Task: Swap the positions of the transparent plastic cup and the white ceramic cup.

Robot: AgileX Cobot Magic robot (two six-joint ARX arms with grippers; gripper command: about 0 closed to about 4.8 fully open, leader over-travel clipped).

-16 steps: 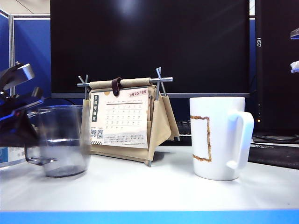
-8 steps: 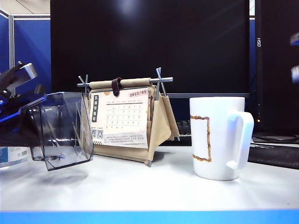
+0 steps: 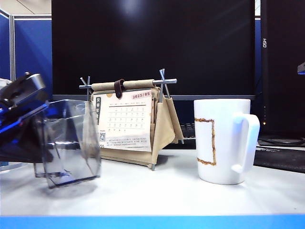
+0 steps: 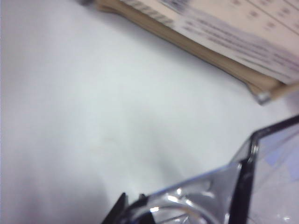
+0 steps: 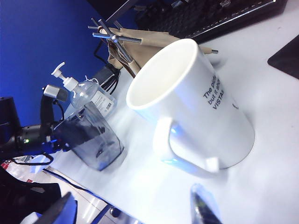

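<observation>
Clear plastic cup (image 3: 69, 143) tilting in left pincer (image 3: 35, 143), clamped.
Right pincer (image 5: 135, 210) partly open near white ceramic cup (image 3: 224, 140), tabletop's (image 3: 157, 191) right side.

The left gripper (image 3: 28, 129) is cut off by the exterior view's left edge, its fingertips lost behind the tinted plastic cup (image 3: 69, 143). Only blurred finger ends of the right gripper (image 5: 135, 210) show at its wrist picture's edge. The white mug's (image 5: 196, 116) small print runs out of sight.
</observation>
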